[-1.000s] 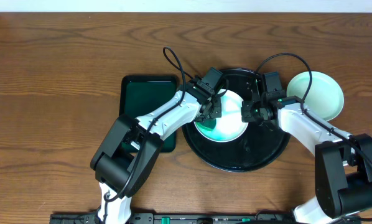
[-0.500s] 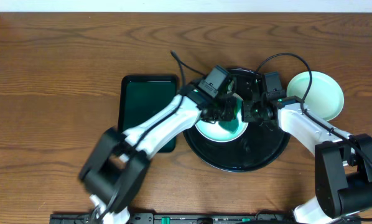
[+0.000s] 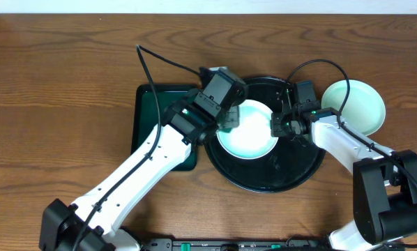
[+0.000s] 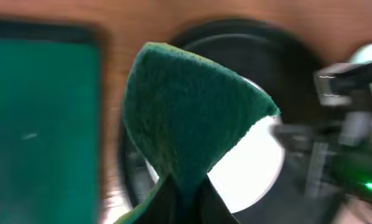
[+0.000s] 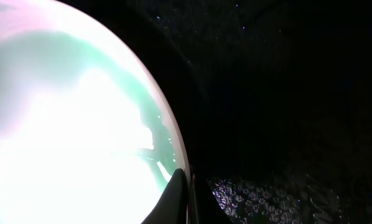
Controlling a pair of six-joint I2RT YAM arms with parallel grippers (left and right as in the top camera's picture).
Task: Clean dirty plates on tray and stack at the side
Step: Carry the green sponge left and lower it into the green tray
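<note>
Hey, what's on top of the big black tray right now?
One pale plate lies on the black tray, the right gripper shut on its rim. Anything beneath the plate is hidden.

A plate (image 3: 250,136) lies in the tray (image 3: 271,178), a second plate (image 3: 358,108) right, a rectangular tray (image 3: 156,108) left.

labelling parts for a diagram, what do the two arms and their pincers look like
The left arm and right arm have white tube links between bulky black joints. A thin black cable loops off each wrist. The left pincer and right pincer are black, with small green lights by the right one.
</note>
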